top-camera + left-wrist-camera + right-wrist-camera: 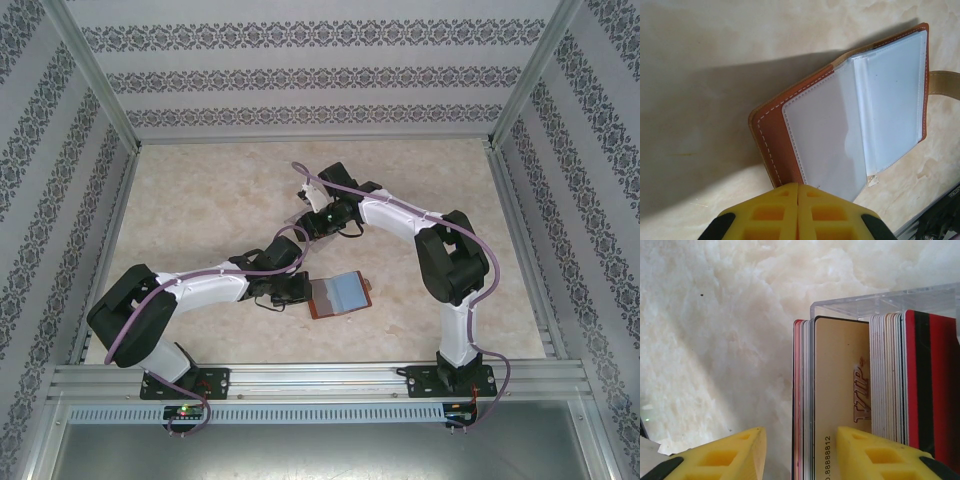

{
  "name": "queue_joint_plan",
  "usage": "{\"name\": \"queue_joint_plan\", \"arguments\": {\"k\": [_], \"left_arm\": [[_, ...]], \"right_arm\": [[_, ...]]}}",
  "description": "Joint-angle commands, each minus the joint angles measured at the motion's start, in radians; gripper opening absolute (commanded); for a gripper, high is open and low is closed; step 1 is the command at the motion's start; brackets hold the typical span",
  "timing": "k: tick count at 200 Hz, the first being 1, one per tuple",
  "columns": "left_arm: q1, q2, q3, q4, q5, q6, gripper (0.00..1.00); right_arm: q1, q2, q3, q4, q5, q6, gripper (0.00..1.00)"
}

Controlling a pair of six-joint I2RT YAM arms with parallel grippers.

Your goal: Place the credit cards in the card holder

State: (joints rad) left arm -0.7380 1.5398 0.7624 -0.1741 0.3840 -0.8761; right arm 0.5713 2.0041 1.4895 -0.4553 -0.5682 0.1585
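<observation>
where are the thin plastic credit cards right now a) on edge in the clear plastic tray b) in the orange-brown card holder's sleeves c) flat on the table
a: the thin plastic credit cards stand on edge inside the clear plastic tray; the open orange-brown leather-look card holder looks empty.

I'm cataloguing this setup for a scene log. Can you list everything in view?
card holder: one, orange-brown with clear sleeves, lying open on the table.
credit cards: many, too tightly packed to count; cream, white, grey, red; standing on edge in the tray.
tray: one, clear plastic, mid-table.
table: one, pale marbled.
left tool: one, yellow fingers, shut at the holder's near edge.
right tool: one, yellow fingers, open astride the cards.
</observation>
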Motion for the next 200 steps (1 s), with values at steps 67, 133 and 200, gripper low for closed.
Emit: {"name": "queue_joint_plan", "arguments": {"k": [67, 133, 200], "left_arm": [[-0.009, -0.006, -0.007, 0.007, -0.004, 0.006, 0.08], [-0.009, -0.006, -0.007, 0.008, -0.004, 0.007, 0.08], [-0.009, -0.004, -0.006, 0.005, -0.005, 0.011, 0.07]], "right_arm": [[-0.007, -0.007, -0.015, 0.004, -0.058, 0.015, 0.31], [-0.008, -0.01, -0.012, 0.003, -0.063, 0.016, 0.17], [-0.008, -0.027, -0.02, 0.01, -0.041, 0.018, 0.05]]}}
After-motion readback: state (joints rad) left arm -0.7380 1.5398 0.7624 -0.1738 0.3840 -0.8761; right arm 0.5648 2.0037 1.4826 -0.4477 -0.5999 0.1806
